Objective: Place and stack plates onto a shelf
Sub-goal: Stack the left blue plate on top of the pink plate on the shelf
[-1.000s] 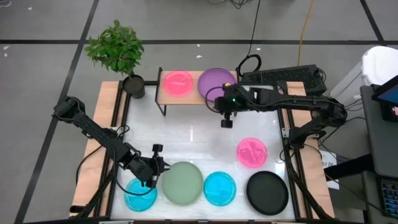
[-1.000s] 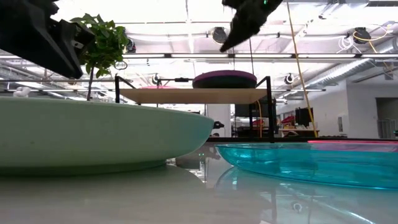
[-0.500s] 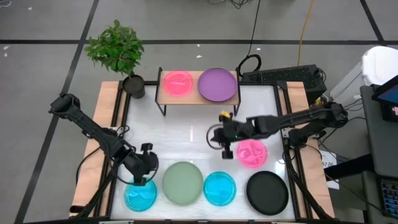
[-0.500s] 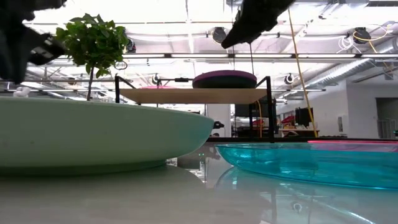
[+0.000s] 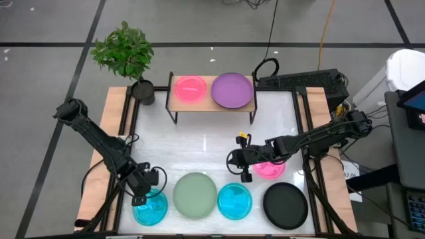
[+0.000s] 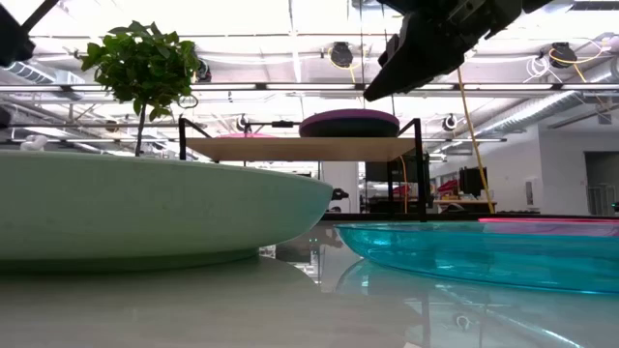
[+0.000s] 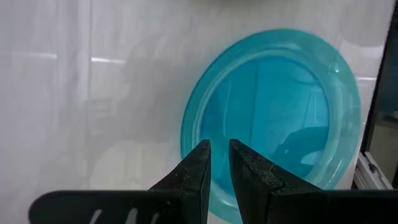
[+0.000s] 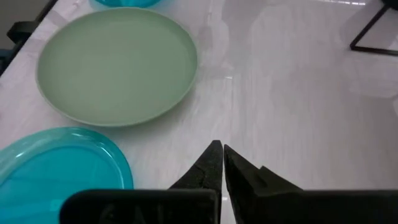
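Observation:
The shelf stands at the table's far edge and carries a pink plate and a purple plate. Along the near edge lie a cyan plate, a sage green plate, a second cyan plate and a black plate. Another pink plate lies right of centre. My left gripper hovers over the left cyan plate's far-left rim, fingers a narrow gap apart. My right gripper, shut, hangs between the pink and middle cyan plates, over bare table.
A potted plant stands at the table's far left corner, beside the shelf. A keyboard lies past the far right corner. Bare white tabletop stretches between the shelf and the near row of plates. Black metal rails edge the table.
My right gripper has moved from beside the purple plate at the shelf toward the near edge, and is now next to the loose pink plate. My left gripper has moved left and toward the near edge, from beside the green plate to over the left cyan plate.

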You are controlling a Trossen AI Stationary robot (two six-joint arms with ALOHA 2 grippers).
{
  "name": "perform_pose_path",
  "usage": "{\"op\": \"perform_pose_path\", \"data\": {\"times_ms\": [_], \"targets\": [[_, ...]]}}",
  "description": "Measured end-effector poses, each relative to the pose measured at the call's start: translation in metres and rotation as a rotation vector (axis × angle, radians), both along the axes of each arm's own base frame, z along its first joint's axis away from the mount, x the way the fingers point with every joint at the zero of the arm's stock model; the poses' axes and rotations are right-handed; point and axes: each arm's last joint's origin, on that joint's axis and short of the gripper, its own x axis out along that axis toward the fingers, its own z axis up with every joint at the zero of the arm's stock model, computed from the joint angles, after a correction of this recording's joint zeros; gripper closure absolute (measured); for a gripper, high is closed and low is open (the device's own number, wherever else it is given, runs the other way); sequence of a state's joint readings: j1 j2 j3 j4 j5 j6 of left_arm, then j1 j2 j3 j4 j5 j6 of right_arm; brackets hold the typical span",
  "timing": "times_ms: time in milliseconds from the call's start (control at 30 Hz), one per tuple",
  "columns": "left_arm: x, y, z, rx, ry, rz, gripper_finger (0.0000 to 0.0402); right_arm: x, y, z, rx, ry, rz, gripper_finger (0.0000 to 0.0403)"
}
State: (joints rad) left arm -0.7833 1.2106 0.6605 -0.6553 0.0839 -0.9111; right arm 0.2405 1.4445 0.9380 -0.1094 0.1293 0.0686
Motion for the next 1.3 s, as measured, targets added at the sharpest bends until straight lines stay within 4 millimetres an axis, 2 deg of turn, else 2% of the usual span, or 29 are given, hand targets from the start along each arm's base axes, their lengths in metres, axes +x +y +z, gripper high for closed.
{"op": "perform_pose_path", "data": {"times_ms": [233,633,733,1000,1100,1300], "targets": [[-0.008,-0.001,-0.007,-0.006,0.06,0.067,0.0338,-0.001,0.001,-0.002,0.02,0.005,-0.013,0.0403],[-0.021,-0.007,-0.009,0.045,0.082,0.151,0.0336,-0.001,0.001,-0.002,0.006,0.005,-0.004,0.0403],[-0.025,-0.009,-0.009,0.041,0.092,0.172,0.0311,-0.001,0.001,-0.002,-0.014,0.0,0.013,0.0403],[-0.031,-0.013,-0.009,0.069,0.04,0.251,0.0199,0.0,-0.003,-0.002,-0.042,-0.001,0.026,0.0403],[-0.032,-0.015,-0.009,0.069,0.031,0.289,0.0185,0.0,-0.004,-0.002,-0.043,0.001,0.021,0.0403],[-0.033,-0.019,-0.018,0.102,0.061,0.331,0.0183,0.0,-0.005,-0.003,-0.044,0.006,0.02,0.0403]]}}
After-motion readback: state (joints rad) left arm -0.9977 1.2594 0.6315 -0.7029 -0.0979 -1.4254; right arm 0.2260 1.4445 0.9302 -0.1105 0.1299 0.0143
